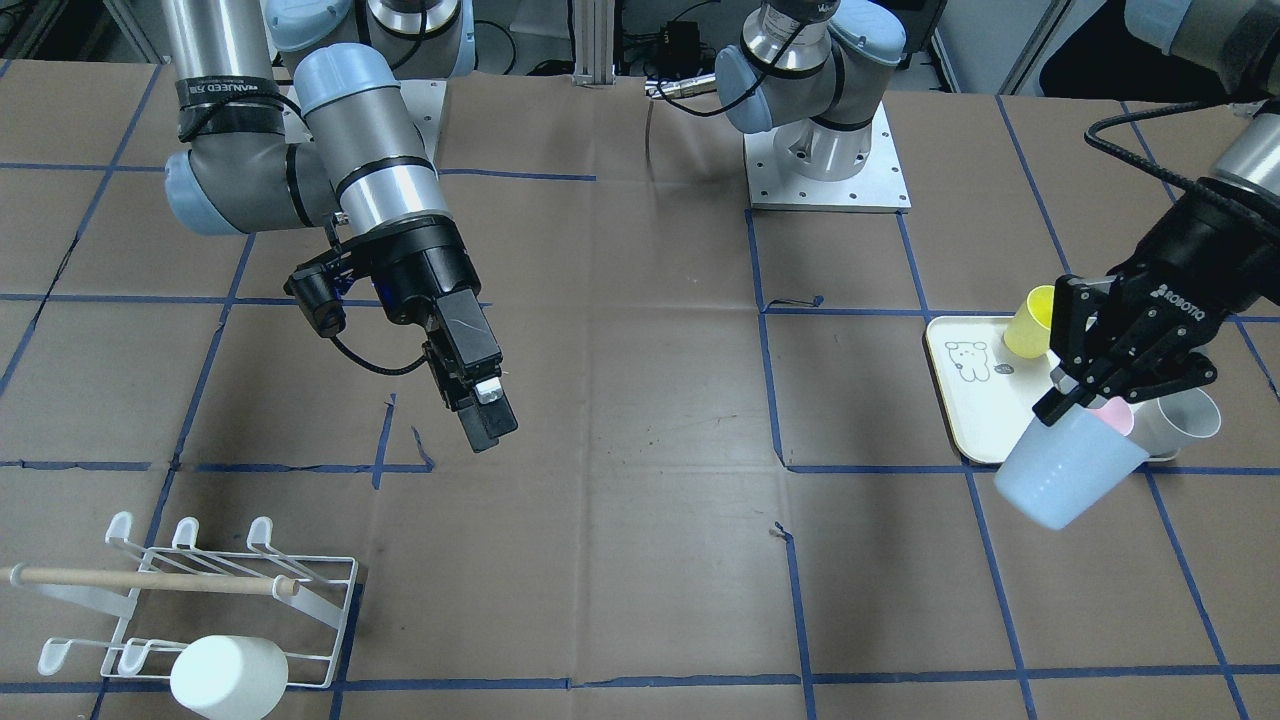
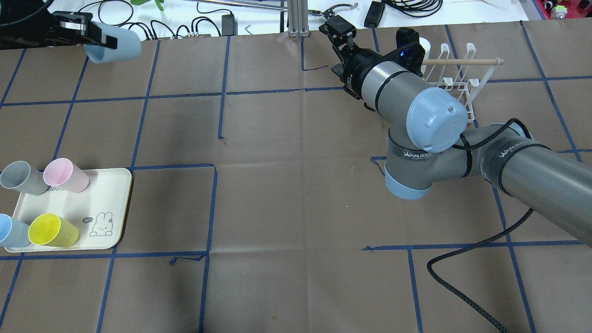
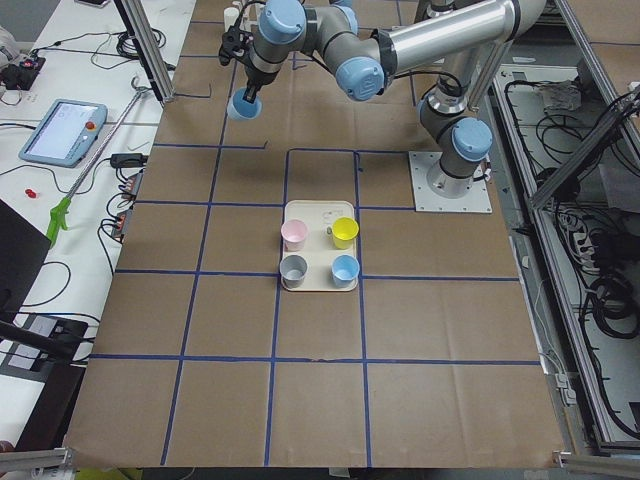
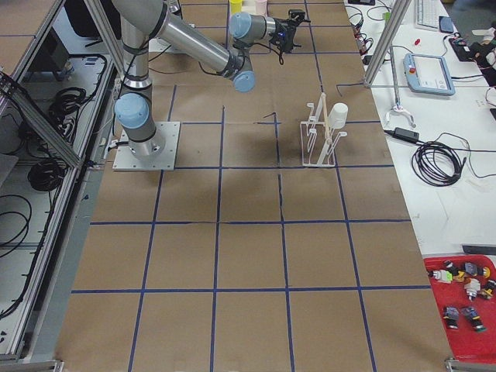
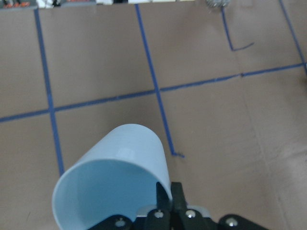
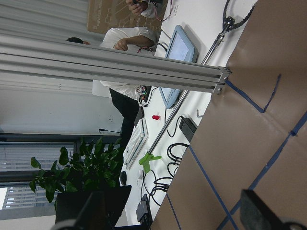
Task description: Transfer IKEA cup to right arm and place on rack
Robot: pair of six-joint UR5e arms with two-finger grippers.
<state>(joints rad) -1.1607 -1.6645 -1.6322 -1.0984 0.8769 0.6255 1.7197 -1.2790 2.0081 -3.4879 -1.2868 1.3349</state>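
My left gripper is shut on the rim of a pale blue cup and holds it tilted in the air beside the cream tray. The cup also shows in the overhead view and in the left wrist view. My right gripper hangs over the table's middle, empty. In the right wrist view its fingers stand far apart. The white wire rack with its wooden dowel stands at the table's far edge on the right arm's side. A white cup sits on one of its prongs.
The cream tray holds a grey cup, a pink cup, a yellow cup and another blue cup. The right arm's black cable trails over the table. Brown paper with blue tape lines covers the table.
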